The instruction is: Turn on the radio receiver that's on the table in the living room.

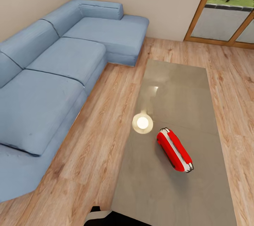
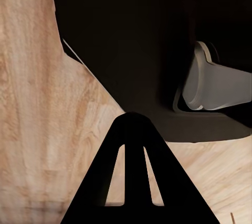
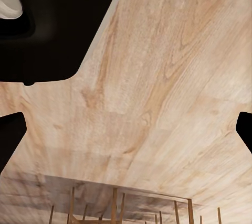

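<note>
You are parked at the near end of the table [image 1: 197,197], and neither arm is raised over it. The left gripper [image 2: 135,182] hangs over the wood floor [image 2: 31,103], its fingers drawn together. The right fingers are apart. Further on, the radio receiver [image 1: 174,150] lies on the glossy surface, just beside a round lamp reflection [image 1: 142,123]. Beyond stand the blue sofa [image 1: 53,78] and glass door [image 1: 225,14]. The approach looks done; reaching and switching it on remain.
</note>
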Controlling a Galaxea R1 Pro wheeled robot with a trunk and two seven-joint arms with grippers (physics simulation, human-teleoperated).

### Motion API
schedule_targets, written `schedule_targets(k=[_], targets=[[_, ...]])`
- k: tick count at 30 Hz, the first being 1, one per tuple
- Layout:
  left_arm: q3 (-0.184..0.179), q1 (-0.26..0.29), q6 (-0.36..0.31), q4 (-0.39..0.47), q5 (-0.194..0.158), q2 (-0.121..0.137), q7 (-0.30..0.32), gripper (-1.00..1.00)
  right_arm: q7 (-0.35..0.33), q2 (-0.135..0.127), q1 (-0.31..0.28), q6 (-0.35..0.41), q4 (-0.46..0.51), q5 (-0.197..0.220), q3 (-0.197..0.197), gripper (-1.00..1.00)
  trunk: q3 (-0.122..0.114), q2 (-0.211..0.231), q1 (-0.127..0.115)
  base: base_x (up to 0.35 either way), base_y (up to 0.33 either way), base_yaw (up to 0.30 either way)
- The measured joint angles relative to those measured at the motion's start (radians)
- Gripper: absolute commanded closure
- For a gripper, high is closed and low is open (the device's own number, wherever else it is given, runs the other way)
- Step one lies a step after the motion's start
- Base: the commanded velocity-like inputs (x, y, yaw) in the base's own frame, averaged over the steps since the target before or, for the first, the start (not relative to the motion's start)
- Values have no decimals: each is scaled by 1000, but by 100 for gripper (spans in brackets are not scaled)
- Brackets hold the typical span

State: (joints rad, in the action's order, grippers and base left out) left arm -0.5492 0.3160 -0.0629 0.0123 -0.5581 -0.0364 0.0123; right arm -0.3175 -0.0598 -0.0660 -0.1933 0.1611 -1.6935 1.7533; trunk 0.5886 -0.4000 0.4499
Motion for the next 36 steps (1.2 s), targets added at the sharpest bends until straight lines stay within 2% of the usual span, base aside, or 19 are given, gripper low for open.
schedule_targets(k=[36], targets=[[0,0,0,0,1,0,0,100,0,1,0,0,0,-1,-1,-100,-58,0,0,0,0,0]])
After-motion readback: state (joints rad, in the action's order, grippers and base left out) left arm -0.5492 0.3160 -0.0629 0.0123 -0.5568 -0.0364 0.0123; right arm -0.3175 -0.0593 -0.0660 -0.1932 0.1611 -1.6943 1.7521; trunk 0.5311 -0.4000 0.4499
